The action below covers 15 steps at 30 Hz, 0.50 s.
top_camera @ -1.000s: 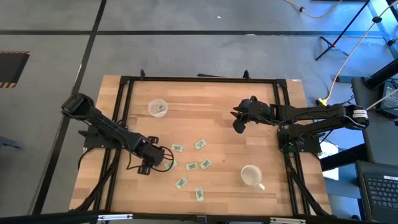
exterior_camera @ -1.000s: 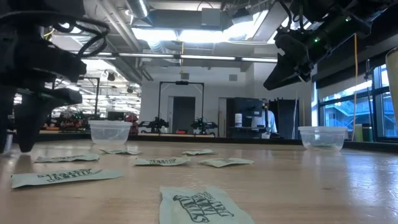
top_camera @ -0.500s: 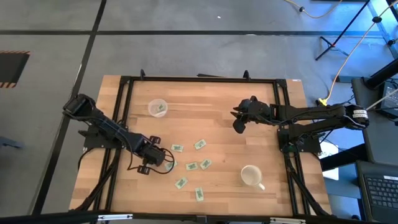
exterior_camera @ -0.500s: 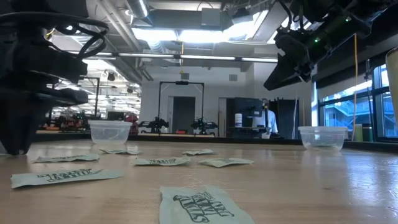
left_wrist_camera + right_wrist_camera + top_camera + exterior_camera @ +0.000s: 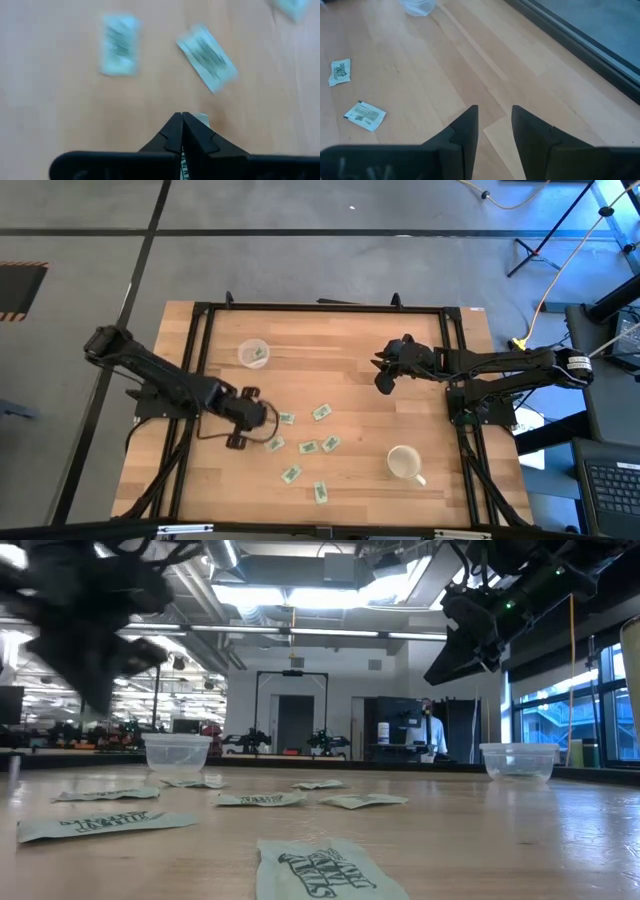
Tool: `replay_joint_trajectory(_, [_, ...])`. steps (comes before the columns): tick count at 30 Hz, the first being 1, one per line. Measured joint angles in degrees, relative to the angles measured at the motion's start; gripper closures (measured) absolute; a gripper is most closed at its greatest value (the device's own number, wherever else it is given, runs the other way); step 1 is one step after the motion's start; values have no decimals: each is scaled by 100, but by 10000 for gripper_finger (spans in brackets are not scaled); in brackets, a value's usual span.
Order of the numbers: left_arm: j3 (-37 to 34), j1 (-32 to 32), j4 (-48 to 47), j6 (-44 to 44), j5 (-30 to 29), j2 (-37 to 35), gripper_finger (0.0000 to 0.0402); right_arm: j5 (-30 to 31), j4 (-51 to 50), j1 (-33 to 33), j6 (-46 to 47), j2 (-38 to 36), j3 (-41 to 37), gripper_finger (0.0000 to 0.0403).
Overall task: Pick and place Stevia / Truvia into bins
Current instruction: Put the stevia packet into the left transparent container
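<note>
Left hand [image 5: 262, 416] has lifted off the desk [image 5: 350, 350], pinched on a packet [image 5: 200, 119]; right hand [image 5: 384, 381] stays parted, aloft. Seven packets lie loose; one cup [image 5: 252, 353] visible from above.

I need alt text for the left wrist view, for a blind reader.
The left gripper is shut on a packet, its edge showing past the fingertips above the wooden table. Three more packets lie flat beyond it.

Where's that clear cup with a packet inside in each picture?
High view: the cup sits upper left on the table.
Low view: left of centre, far back.
Left wrist view: not in it.
Right wrist view: top edge.
Shared landmark: the loose packets.
</note>
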Motion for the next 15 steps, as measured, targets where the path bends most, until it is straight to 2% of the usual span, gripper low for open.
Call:
replay_joint_trajectory(8, [7, 1339, -24, -1004, -1304, -1075, 400, -1, -5, 0, -119, -1, 0, 282])
replay_joint_trajectory(12, [8, 2003, -24, -1042, -1759, -1325, 400, 1, -4, 0, -154, 1, 0, 282])
replay_joint_trajectory(15, [10, 2452, -28, -737, -1927, -1325, 399, 0, -5, 0, -201, 0, 0, 282])
